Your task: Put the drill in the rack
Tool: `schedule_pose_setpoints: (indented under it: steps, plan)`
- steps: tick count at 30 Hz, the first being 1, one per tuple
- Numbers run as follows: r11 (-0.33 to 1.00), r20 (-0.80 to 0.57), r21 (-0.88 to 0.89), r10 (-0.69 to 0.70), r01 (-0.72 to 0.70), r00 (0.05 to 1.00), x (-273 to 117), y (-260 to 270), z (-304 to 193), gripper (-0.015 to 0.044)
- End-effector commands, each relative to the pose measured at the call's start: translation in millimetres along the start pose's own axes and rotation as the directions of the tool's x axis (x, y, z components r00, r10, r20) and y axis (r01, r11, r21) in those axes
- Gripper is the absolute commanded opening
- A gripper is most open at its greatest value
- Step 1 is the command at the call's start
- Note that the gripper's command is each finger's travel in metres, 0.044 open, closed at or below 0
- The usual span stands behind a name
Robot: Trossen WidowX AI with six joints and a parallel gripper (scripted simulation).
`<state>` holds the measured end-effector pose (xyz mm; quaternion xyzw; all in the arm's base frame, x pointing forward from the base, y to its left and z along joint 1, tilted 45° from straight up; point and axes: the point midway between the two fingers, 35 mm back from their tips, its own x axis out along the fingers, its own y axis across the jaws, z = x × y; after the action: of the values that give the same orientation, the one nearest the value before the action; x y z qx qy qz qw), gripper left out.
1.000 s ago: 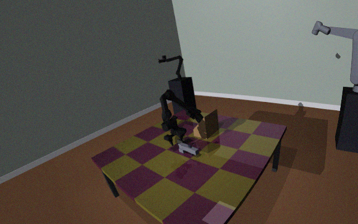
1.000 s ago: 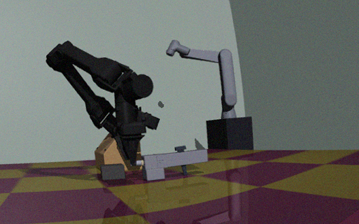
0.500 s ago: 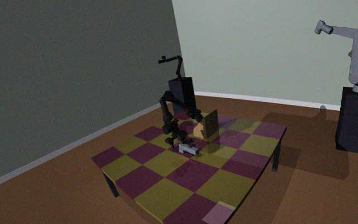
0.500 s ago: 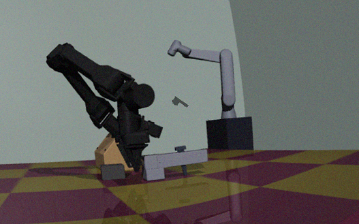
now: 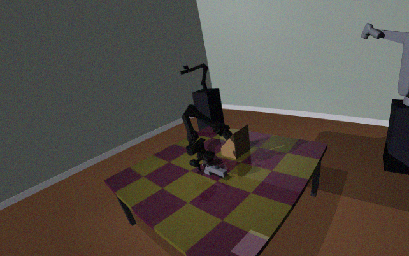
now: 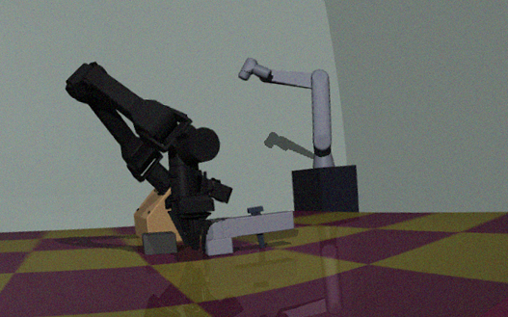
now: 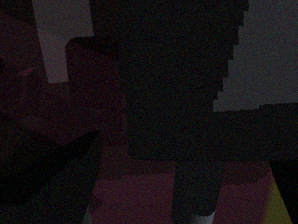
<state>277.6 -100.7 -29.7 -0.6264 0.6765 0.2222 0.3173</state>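
Note:
A grey housing [image 5: 216,171] [image 6: 255,224] [image 7: 175,95] stands on the table. A dark key [image 6: 254,210] sticks up from its top, its stem below. My gripper [image 5: 201,168] [image 6: 192,245] [image 7: 186,143] points down at the housing's near end and is open. The drill [image 7: 197,187] is a short shaft out of that end, pale at its tip, between the open fingers in the wrist view; in the top and exterior views the gripper hides it. A small grey block [image 6: 160,244], perhaps the rack, stands left of the fingers; I cannot tell for sure.
An orange wooden block [image 5: 229,149] [image 6: 158,219] with a slanted face stands behind the gripper, close to the arm. The chequered table [image 5: 220,202] [image 6: 84,289] carries everything. Two other arms stand on dark pedestals [image 5: 207,106] [image 5: 396,137] off the table.

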Motion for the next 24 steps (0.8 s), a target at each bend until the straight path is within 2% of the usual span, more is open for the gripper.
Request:
schedule_pose_setpoints:
  steps: [1,11,14,24]
  plan:
    - [1.000,0.000,0.001,-0.001,0.001,1.000,-0.5,-0.4,-0.1,0.0282]
    - [1.000,0.000,0.001,-0.001,0.001,1.000,-0.5,-0.4,-0.1,0.0020]
    - [1.000,0.000,0.001,-0.001,0.001,1.000,-0.5,-0.4,-0.1,0.0000]
    - [1.000,-0.005,-0.006,-0.001,0.001,1.000,-0.2,0.5,-7.1,0.0000]
